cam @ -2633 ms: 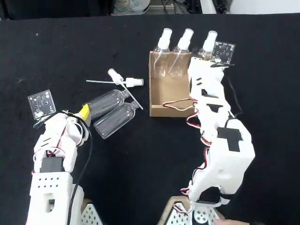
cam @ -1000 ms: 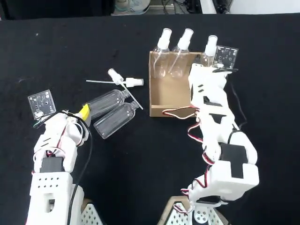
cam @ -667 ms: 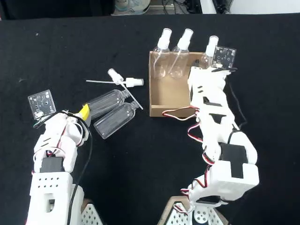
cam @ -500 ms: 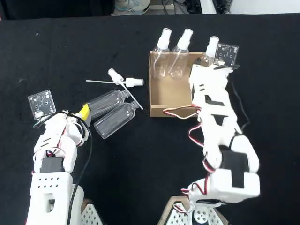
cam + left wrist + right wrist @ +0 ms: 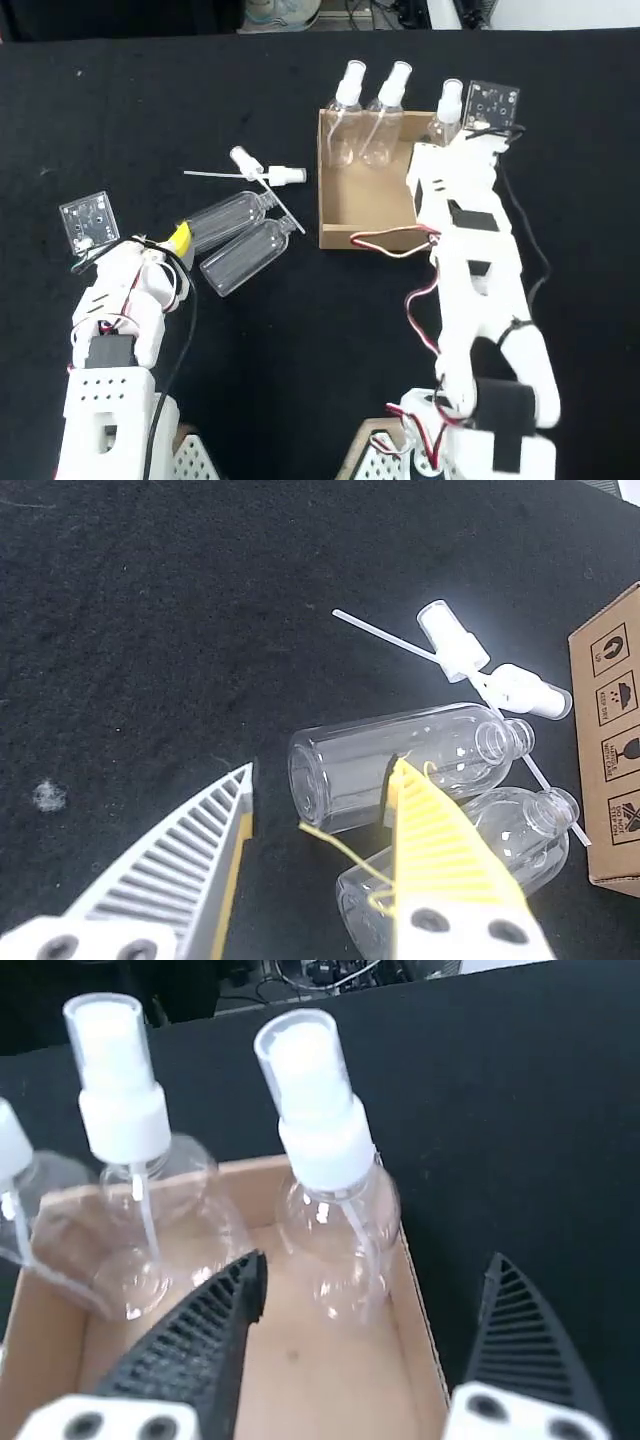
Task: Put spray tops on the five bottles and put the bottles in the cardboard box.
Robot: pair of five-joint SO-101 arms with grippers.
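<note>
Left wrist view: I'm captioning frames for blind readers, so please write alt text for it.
Two uncapped clear bottles lie side by side on the black table before the open left gripper. Two loose white spray tops lie past their necks, with a cardboard box corner beyond.

Looks to me like a robotics lab bench — black cloth over the table (image 5: 300, 350), my white left arm (image 5: 105, 350) and right arm (image 5: 480, 290) mounted at its near edge, a tangle of cables (image 5: 385, 12) along the far edge.
</note>
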